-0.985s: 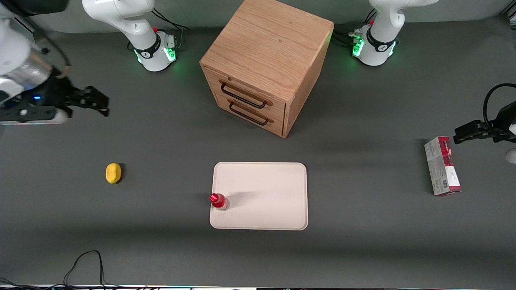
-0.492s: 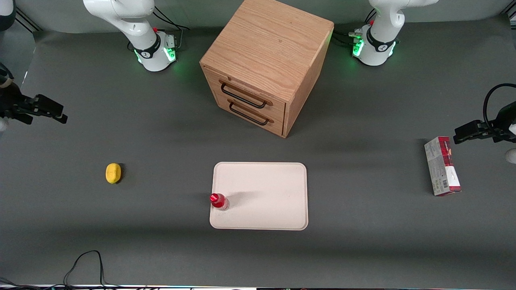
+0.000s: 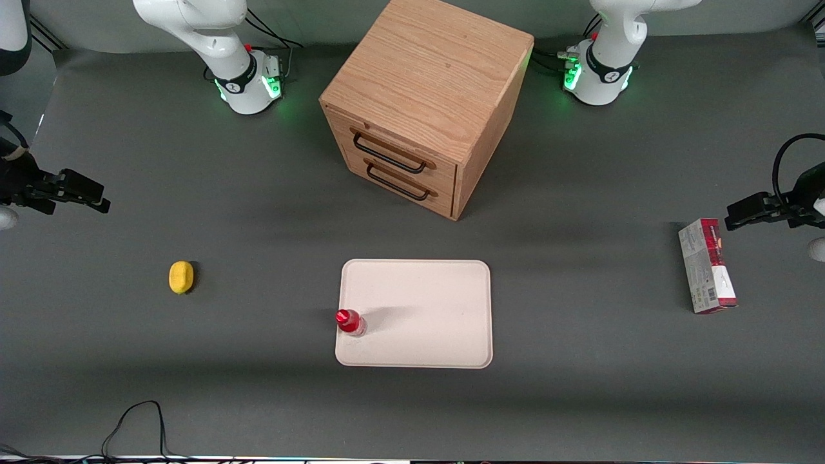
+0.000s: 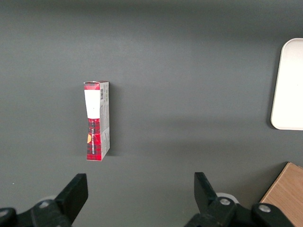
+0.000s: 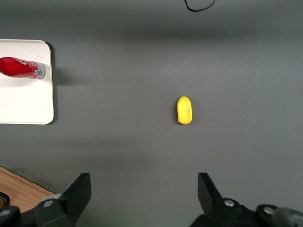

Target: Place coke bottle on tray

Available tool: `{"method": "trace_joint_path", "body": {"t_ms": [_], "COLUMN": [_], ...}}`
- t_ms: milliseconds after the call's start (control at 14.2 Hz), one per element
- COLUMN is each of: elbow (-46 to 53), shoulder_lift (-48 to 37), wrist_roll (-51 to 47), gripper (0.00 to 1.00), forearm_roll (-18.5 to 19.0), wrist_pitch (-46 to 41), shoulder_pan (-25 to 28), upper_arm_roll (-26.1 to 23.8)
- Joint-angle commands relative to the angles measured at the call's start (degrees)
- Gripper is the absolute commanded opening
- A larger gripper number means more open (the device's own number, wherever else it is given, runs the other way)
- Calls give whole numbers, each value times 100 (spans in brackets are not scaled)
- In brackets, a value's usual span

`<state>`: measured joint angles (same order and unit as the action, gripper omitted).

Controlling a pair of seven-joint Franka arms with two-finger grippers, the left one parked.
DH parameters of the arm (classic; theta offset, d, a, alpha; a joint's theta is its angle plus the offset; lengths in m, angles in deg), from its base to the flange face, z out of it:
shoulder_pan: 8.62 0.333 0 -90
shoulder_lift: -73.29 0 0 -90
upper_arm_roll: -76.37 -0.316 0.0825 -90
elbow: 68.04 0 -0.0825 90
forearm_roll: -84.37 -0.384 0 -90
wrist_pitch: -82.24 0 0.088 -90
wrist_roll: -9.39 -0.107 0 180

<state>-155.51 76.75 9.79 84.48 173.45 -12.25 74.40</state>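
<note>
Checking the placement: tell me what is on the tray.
Only the coke bottle stands upright on the tray, at its edge toward the working arm. Its footprint is covered. The gripper is open, far off, empty.

Grainy wooden cabinet (image 3: 425, 103), matt grey table (image 3: 580, 386), smooth matt tray (image 3: 432, 309), glossy plastic coke bottle (image 3: 350, 321)
</note>
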Motion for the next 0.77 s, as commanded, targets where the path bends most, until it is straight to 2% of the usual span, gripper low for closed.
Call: {"method": "trace_joint_path", "body": {"t_ms": [0, 704], "elbow": [29, -50], "shoulder_lift": [-11, -64], "wrist_roll": [91, 12], "gripper": [100, 100], "forearm_roll": [-81, -72], "wrist_pitch": [72, 90], "shoulder_pan": [-15, 116], "upper_arm_roll": [3, 99]}}
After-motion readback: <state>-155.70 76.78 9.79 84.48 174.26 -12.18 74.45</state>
